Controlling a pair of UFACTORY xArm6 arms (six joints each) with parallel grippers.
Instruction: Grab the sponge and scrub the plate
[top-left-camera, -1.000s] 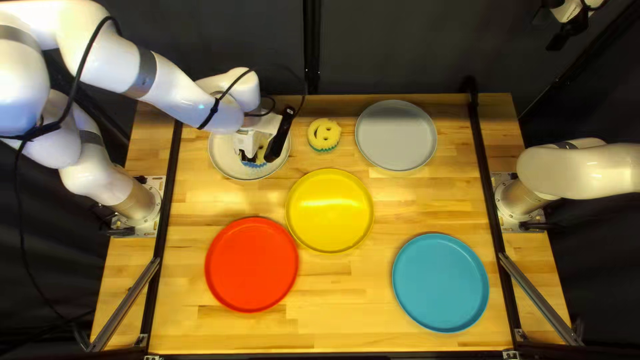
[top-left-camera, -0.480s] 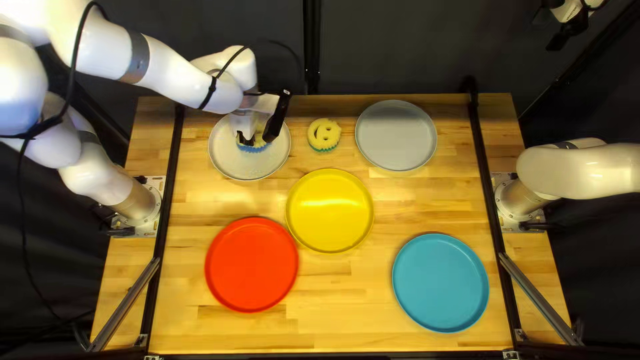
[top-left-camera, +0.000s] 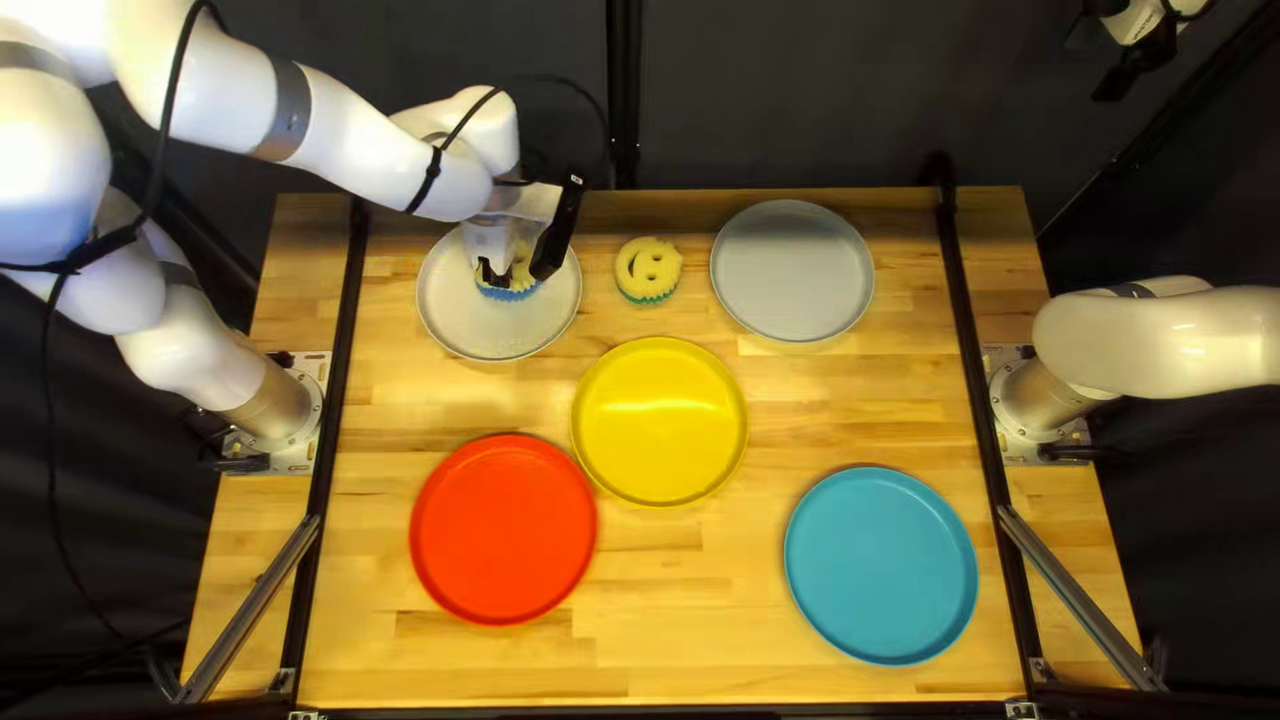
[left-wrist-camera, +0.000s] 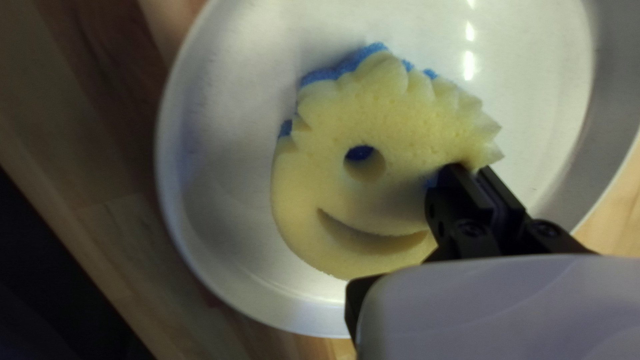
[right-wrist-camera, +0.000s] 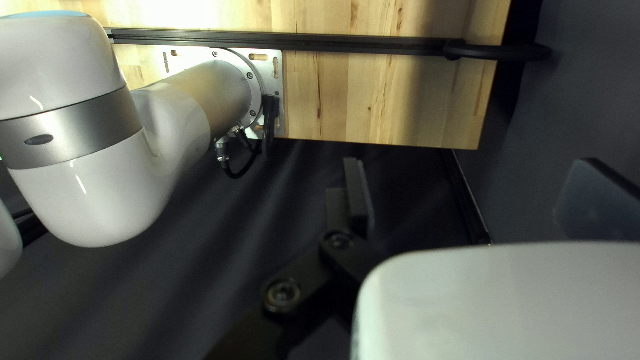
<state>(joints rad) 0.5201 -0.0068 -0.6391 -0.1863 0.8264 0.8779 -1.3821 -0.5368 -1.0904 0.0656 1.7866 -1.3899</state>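
My left gripper [top-left-camera: 496,278] is over the white plate [top-left-camera: 451,318] near the table's far left. Beneath it is the cream-topped, blue-backed sponge [top-left-camera: 511,292], inside the plate's rim. Seen from the left wrist, the gripper [left-wrist-camera: 471,175] pinches the smiley sponge [left-wrist-camera: 400,133] by its edge, one finger in an eye hole. The sponge lies face up over the plate [left-wrist-camera: 223,153]. My right gripper [top-left-camera: 1124,74] is raised off the table at the top right. In the right wrist view that gripper [right-wrist-camera: 470,193] stands wide open, holding nothing.
A second sponge [top-left-camera: 650,271], yellow over green, sits between the white plate and a grey plate [top-left-camera: 792,271]. Nearer are a yellow plate [top-left-camera: 659,422], a red plate [top-left-camera: 504,530] and a blue plate [top-left-camera: 882,566]. Black rails [top-left-camera: 971,360] run along both sides.
Over the last second, my left gripper and the sponge shifted toward the table's far edge across the white plate, then very slightly rightward. The right arm and the plates stayed still.
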